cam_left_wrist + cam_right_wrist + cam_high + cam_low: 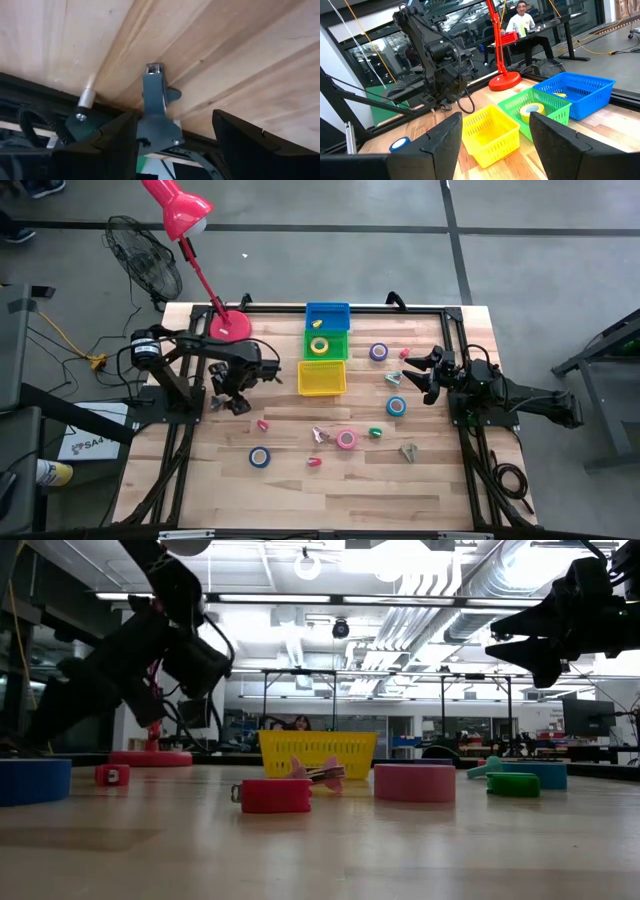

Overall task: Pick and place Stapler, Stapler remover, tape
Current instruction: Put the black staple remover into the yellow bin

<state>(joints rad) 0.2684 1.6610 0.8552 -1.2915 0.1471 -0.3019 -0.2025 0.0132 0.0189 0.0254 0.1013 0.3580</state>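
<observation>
A grey metal stapler (154,92) lies on the wood close to the table's left rim. My left gripper (175,145) hangs over it, open, with one finger on each side of the stapler's rear end; in the high view this gripper (232,400) is beside the left frame. My right gripper (422,376) is open and raised off the table near the right edge, holding nothing. Tape rolls lie flat on the table: purple (378,352), blue (397,406), pink (346,439) and a second blue (260,457). A yellow roll (319,346) sits in the green basket. Two staple removers (321,435) (409,450) lie near the pink roll. My left gripper comes at the stapler from above, fingers lying to either side of its rear end (159,127). One finger (120,142) stands right against that end; whether it touches cannot be told. The stapler lies flat on the table.
Blue (327,316), green (326,343) and yellow (321,377) baskets stand in a row at the table's far middle. A red desk lamp's base (230,324) is at the far left. Small red, green and teal pieces are scattered mid-table. A person sits beyond the table (522,20).
</observation>
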